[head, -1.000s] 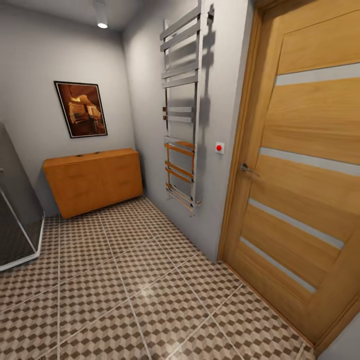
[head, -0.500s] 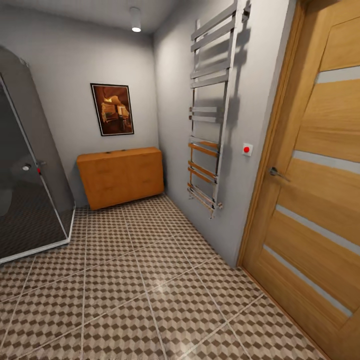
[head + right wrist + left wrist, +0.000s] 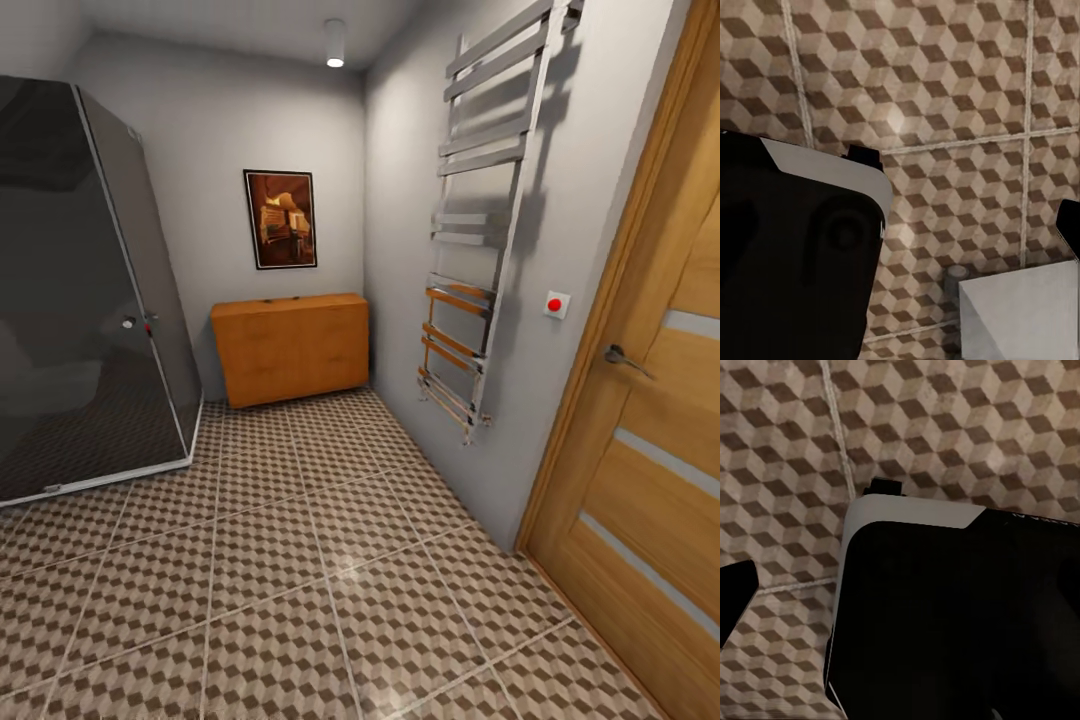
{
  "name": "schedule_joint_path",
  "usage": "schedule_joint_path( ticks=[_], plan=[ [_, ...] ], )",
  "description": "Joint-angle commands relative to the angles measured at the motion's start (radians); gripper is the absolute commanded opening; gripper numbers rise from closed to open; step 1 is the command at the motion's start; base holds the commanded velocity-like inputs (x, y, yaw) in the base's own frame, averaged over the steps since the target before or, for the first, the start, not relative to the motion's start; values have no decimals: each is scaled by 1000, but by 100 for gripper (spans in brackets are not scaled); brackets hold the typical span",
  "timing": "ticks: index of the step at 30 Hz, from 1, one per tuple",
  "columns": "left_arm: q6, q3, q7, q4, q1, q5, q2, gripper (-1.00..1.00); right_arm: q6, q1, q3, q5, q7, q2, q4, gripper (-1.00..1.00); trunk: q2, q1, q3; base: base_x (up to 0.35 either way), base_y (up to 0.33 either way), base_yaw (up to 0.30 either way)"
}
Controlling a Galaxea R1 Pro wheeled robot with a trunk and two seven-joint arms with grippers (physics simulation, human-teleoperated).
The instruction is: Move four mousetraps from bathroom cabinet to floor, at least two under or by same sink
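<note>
- Panned left since a second ago: cabinet (image 3: 290, 345) now mid-frame, dark shower enclosure (image 3: 90, 290) swung into sight, door (image 3: 650, 400) sliding out of frame.
- Still in transit toward cabinet on the far wall, under the framed picture (image 3: 281, 218); likely next: close in, stop within arm's reach.
- Tiny dark specks on cabinet top, possibly mousetraps; too small to tell.
- Wrist views: bathroom floor (image 3: 945, 90) tiles below dark robot body (image 3: 960, 622); pincer state on both arms impossible to tell.
</note>
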Motion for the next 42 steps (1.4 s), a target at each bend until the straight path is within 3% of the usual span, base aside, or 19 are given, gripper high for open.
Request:
schedule_joint_path(
  ticks=[1,28,42],
  plan=[
    [-1,-6,1,0,-1,8,0,100,-4,-1,-8,10,-5,0,3,100,-1,0,-1,0,0,300],
    [-1,-7,1,0,-1,8,-1,100,-4,-1,-9,9,-5,-1,3,100,-1,0,-1,2,0,298],
    [-1,-6,1,0,-1,8,0,100,-4,-1,-10,3,-5,-5,3,100,-1,0,-1,258,0,55]
  ],
)
